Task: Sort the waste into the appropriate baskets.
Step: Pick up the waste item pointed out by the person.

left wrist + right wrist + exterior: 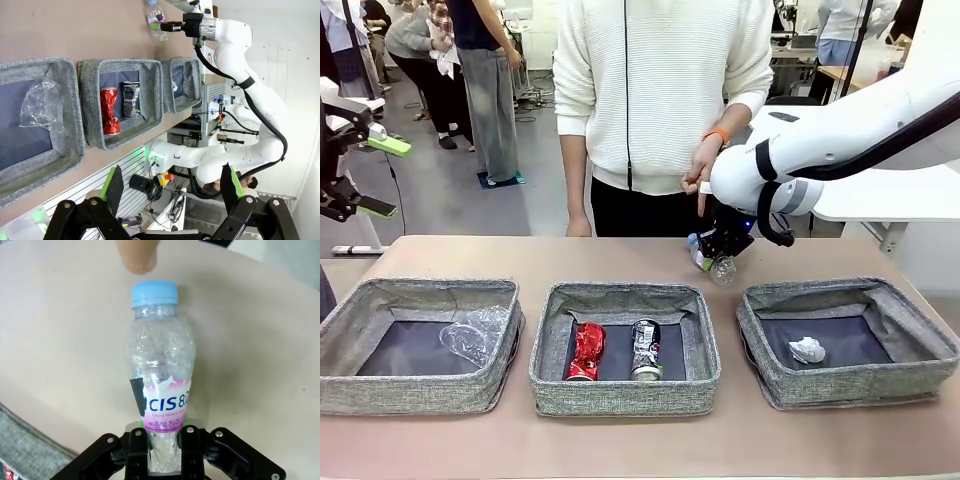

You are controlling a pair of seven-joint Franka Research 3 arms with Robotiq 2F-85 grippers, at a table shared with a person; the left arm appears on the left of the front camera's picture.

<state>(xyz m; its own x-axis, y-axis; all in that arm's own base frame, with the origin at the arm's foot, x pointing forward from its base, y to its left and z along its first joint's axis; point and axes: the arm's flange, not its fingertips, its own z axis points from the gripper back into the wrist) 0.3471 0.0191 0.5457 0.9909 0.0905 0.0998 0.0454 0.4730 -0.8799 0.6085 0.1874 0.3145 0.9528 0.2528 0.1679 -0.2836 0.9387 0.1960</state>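
In the front view the right end effector (pixel 722 250) covers most of the bottle (pixel 718 264) near the worktop's (pixel 620 262) far edge. The bottle's base is hidden between the end effector's fingers in the right wrist view.

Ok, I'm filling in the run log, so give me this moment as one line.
right gripper: shut on bottle | left gripper: open, idle | middle basket: two cans | right basket: paper ball

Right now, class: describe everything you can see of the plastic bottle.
The plastic bottle is clear, crumpled and looks empty, with a light blue cap and a pink-and-white label. The right gripper is shut on its lower end, below the label. It is over the tan table, behind the baskets, near the person's hand; whether it touches the table is unclear.
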